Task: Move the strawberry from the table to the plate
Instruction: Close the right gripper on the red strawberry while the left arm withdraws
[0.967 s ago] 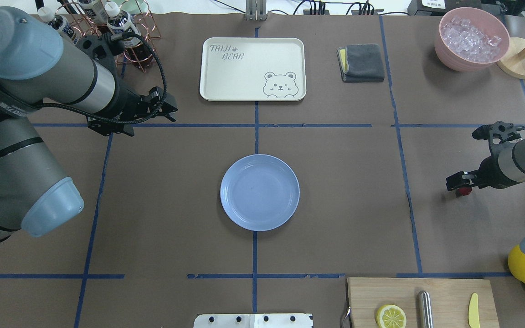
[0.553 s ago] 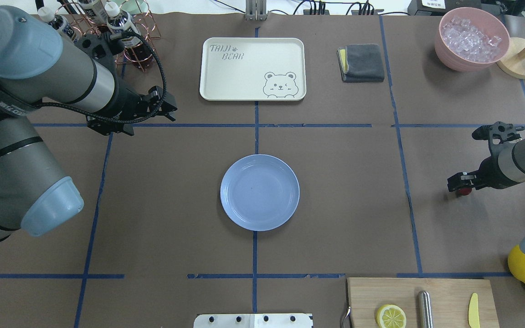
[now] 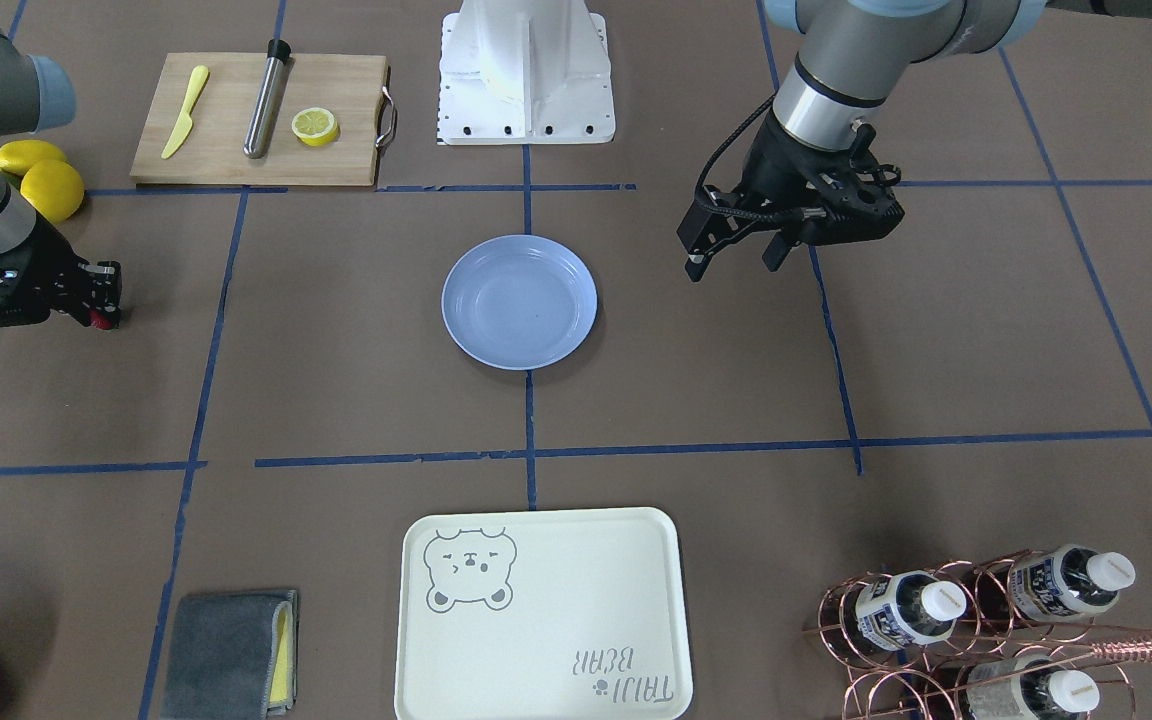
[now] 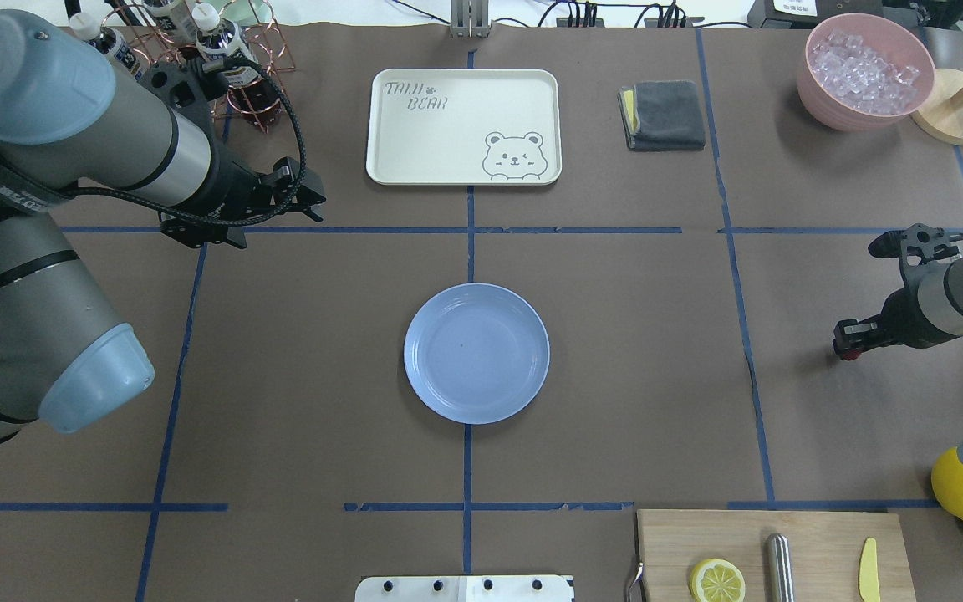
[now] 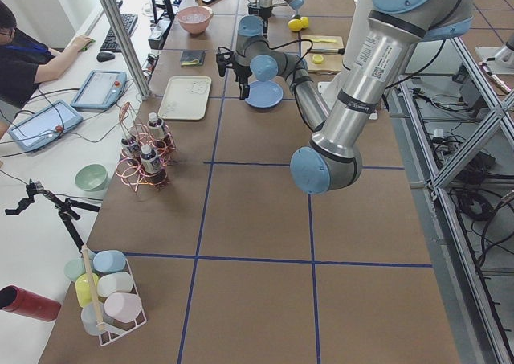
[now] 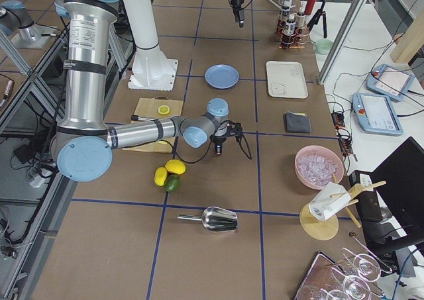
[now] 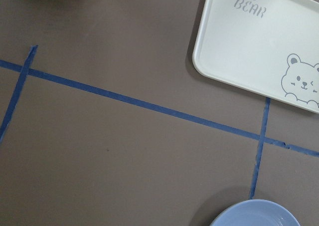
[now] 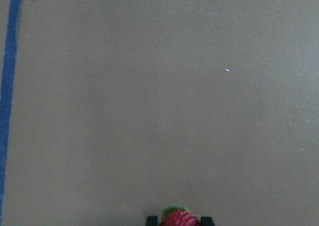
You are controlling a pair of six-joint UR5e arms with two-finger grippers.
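The right pincer (image 4: 847,346) has closed, clenched on the strawberry (image 8: 179,219), mostly hidden between its fingers.

Reads "TAIJI BEAR" in grey letters on the cream tray (image 4: 448,146); too small to read on the bottle labels (image 3: 891,612).

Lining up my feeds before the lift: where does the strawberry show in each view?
Exterior front-facing: strawberry at far left, mid-height.
Overhead exterior: far right, at the right gripper.
Exterior left: too small to tell.
Exterior right: too small to tell.
Left wrist: not in it.
Right wrist: bottom edge, centre.
Shared landmark: the blue plate, seen in every view except the right wrist.
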